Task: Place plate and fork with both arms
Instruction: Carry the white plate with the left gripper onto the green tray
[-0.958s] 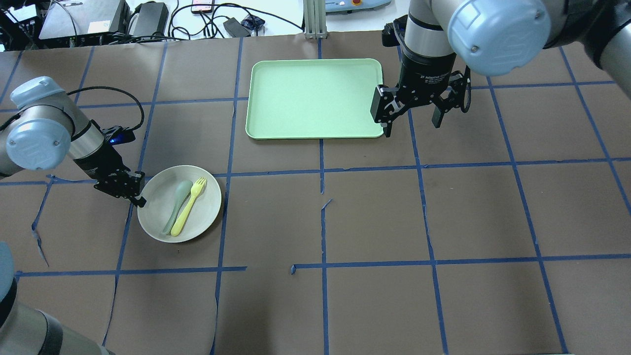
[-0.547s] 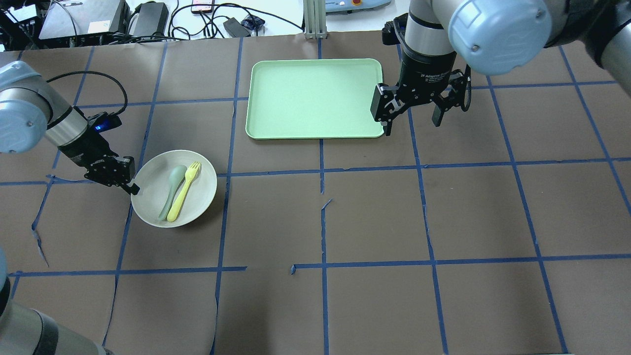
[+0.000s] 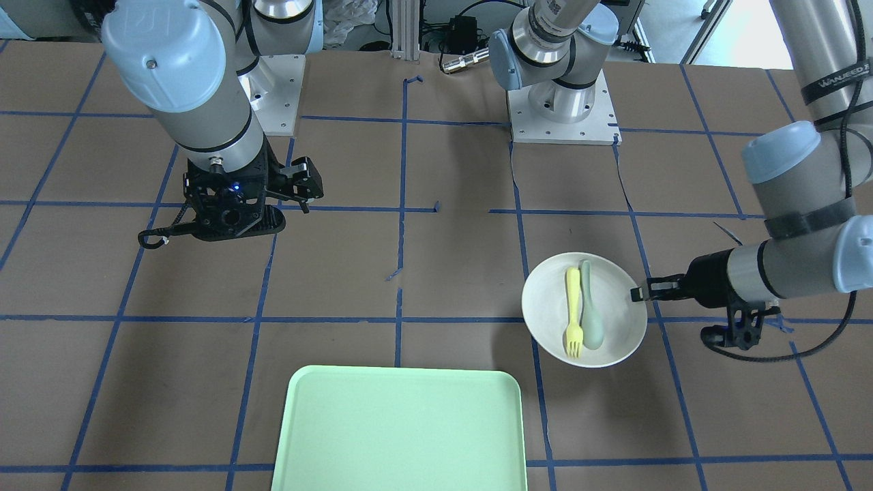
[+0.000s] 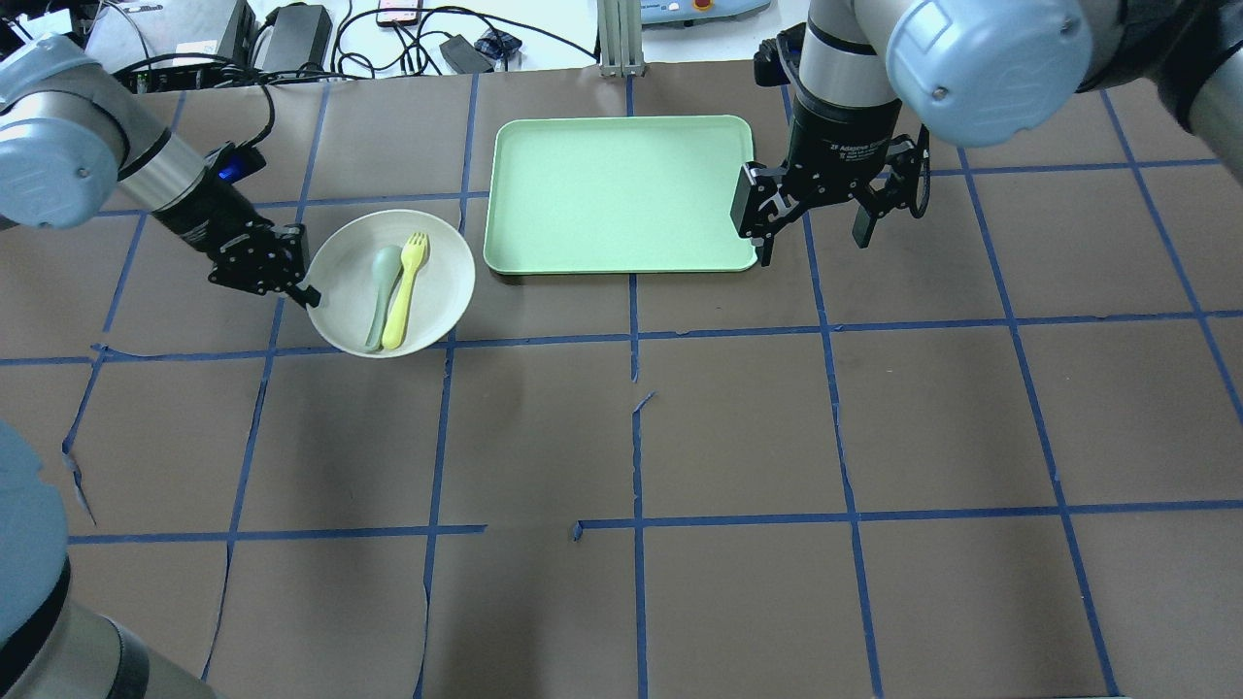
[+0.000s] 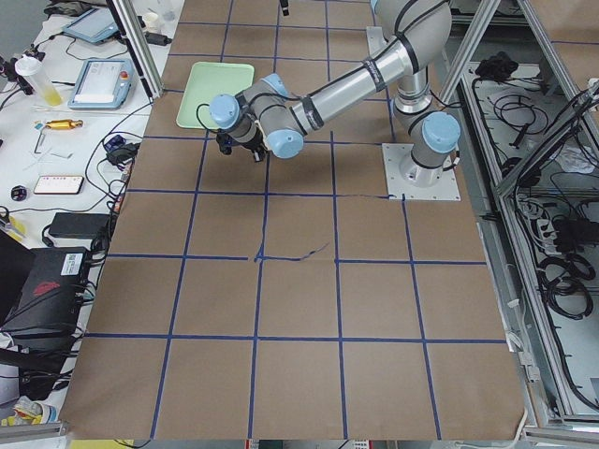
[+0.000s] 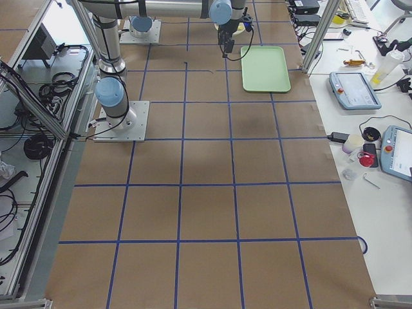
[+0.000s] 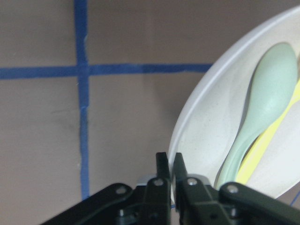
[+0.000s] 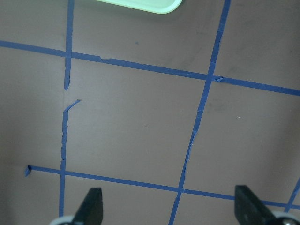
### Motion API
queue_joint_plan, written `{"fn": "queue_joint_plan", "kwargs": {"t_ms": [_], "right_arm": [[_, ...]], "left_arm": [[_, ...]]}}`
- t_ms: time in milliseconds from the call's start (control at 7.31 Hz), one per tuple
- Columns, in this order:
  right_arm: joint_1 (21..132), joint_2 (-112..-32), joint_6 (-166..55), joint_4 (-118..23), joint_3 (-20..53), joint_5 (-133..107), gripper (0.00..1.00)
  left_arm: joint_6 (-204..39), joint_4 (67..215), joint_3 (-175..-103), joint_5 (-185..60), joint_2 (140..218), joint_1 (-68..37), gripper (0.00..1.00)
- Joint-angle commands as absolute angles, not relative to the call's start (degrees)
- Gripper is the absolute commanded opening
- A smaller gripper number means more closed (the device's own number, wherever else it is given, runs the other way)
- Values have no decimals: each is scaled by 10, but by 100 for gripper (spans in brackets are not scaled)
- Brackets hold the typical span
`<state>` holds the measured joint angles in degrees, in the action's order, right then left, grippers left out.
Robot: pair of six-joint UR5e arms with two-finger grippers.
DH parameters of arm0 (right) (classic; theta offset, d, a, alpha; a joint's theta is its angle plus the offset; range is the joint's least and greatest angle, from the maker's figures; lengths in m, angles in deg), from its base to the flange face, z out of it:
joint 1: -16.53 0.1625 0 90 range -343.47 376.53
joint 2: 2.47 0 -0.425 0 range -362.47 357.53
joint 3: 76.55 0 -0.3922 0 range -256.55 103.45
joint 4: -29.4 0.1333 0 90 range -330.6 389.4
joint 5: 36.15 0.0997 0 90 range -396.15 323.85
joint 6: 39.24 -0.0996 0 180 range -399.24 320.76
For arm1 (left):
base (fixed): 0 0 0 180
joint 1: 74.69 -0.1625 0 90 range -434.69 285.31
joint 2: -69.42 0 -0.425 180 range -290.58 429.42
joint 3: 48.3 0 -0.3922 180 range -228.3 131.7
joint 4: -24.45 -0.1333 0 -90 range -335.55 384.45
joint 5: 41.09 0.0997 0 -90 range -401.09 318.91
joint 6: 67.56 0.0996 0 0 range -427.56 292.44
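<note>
- Desk [image 4: 738,417]: brown, gridded in blue tape, with a few torn seams. We find no hazard in it.
- Tray [image 4: 621,121]: mint-green, lying at the far side of the desk. Its raised rim is the main obstacle. A plate carried across too low would strike it and be jarred in the grip.
- Right claw [image 4: 811,248]: spread wide and holding nothing, it hangs just off the tray's near right corner. We judge a collision risk if both arms close on the tray together.
- Left claw [image 4: 309,294]: pinched narrow on the plate's rim at one point only. Such a single-edge hold could let the plate droop or twist out.
- Plate [image 4: 442,277]: off-white, apparently raised clear of the desk, just beside the tray's left edge.
- Fork [image 4: 405,289]: yellow, lying loose in the plate and touching the spoon [image 4: 380,303]. Any tilt could slide both off. A claw reaching for the fork could snag the spoon too.
- Writing: "2F Adaptive" shows on the right claw's body. A strap [image 3: 835,75] on the left arm [image 3: 784,157] reads roughly "WANJEED". Other print is too small to read.
</note>
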<state>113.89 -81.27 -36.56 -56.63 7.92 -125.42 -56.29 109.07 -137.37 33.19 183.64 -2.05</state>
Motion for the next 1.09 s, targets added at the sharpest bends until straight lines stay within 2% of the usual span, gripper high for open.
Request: {"fn": "queue_joint_plan", "kwargs": {"t_ms": [0,137,547,958], "right_arm": [[1138,-814,-366,-566,80,-1255,100],[1139,-814,-366,-566,84,-1254,100],[1139,-814,-366,-566,84,-1252,100],[1140,-816,-366,-567,80,-1249,100]], "left_arm": [[-640,1041,-1314,312,1886,63,0],[-694,987,-1291,278,1917,89,0],[-803,980,-1150,241,2032,137,0],[-809,978,-1134,243,2071,161,0]]}}
